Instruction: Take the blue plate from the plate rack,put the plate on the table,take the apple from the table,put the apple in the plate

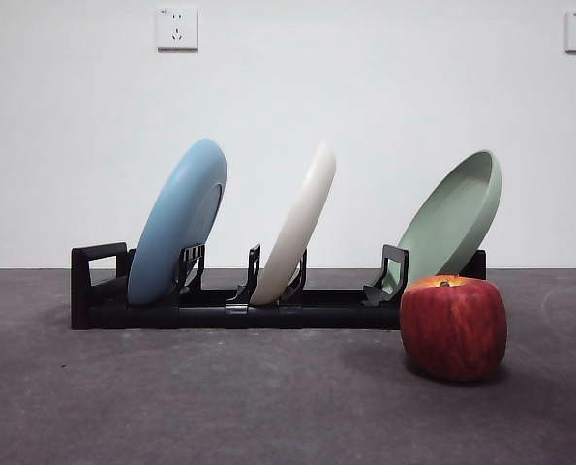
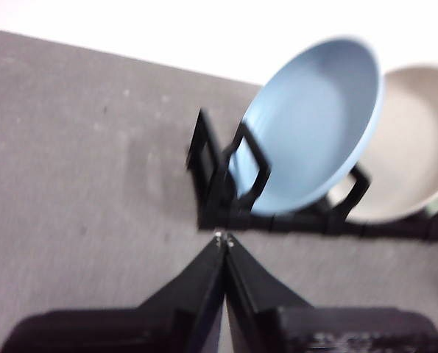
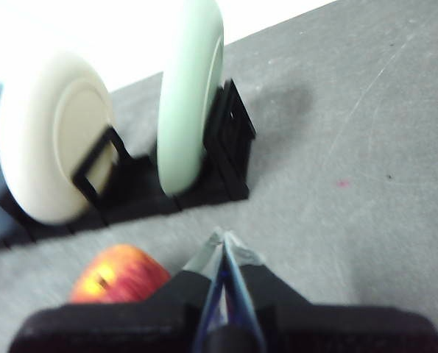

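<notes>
The blue plate [image 1: 179, 219] stands tilted in the left slot of the black plate rack [image 1: 268, 308]. It also shows in the left wrist view [image 2: 311, 125], beyond my left gripper [image 2: 224, 239], which is shut, empty and short of the rack [image 2: 226, 198]. The dark-red apple [image 1: 453, 325] sits on the table [image 1: 220, 407] in front of the rack's right end. In the right wrist view the apple [image 3: 119, 276] lies beside my right gripper [image 3: 222, 239], which is shut and empty. Neither gripper shows in the front view.
A cream-white plate [image 1: 299, 225] stands in the rack's middle slot and a pale green plate [image 1: 454, 217] leans in the right slot. A white wall with two sockets [image 1: 176, 28] rises behind the table.
</notes>
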You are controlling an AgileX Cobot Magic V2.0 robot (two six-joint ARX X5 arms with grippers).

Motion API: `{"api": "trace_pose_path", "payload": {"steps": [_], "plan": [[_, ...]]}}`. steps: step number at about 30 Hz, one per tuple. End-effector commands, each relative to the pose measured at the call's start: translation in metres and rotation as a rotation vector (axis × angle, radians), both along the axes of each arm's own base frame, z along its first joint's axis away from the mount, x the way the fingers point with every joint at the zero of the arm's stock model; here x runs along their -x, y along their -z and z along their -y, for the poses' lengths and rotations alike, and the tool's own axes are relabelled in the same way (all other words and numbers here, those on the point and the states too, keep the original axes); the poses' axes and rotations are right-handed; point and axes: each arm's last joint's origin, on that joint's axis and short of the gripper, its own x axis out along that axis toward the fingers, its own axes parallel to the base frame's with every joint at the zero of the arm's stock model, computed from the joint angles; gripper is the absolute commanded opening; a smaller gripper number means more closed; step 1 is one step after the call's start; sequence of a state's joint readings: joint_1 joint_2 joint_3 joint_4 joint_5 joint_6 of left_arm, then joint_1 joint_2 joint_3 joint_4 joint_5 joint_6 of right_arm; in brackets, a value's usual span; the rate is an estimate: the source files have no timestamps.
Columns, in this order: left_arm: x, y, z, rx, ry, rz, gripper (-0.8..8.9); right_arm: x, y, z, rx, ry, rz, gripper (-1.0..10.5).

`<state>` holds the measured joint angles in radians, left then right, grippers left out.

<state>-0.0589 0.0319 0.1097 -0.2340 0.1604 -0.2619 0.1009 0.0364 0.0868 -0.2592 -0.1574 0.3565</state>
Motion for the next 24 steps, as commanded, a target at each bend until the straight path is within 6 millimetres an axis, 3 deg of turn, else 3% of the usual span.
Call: {"api": "trace_pose_path", "payload": {"steps": [1, 4, 8, 13, 18, 24], "plan": [[0.002, -0.027, 0.0, 0.032, -0.004, 0.031, -0.06, 0.001, -0.026, 0.0, -0.043, 0.004, 0.042, -0.1], [-0.001, -0.061, 0.0, 0.024, -0.003, 0.02, -0.06, -0.001, -0.059, 0.0, -0.043, 0.004, 0.059, -0.1], [-0.02, -0.106, 0.003, 0.001, 0.078, -0.019, -0.06, -0.013, -0.109, -0.002, 0.015, -0.008, 0.041, -0.1], [-0.041, -0.135, 0.007, 0.003, 0.172, -0.046, -0.05, -0.031, -0.146, -0.005, 0.096, -0.083, -0.02, -0.1], [-0.063, -0.151, 0.011, 0.026, 0.265, -0.121, -0.04, -0.052, -0.168, -0.01, 0.164, -0.199, -0.102, 0.0], [-0.082, -0.15, 0.014, 0.016, 0.352, -0.199, 0.33, -0.075, -0.17, -0.015, 0.143, -0.302, -0.173, 0.0]]}}
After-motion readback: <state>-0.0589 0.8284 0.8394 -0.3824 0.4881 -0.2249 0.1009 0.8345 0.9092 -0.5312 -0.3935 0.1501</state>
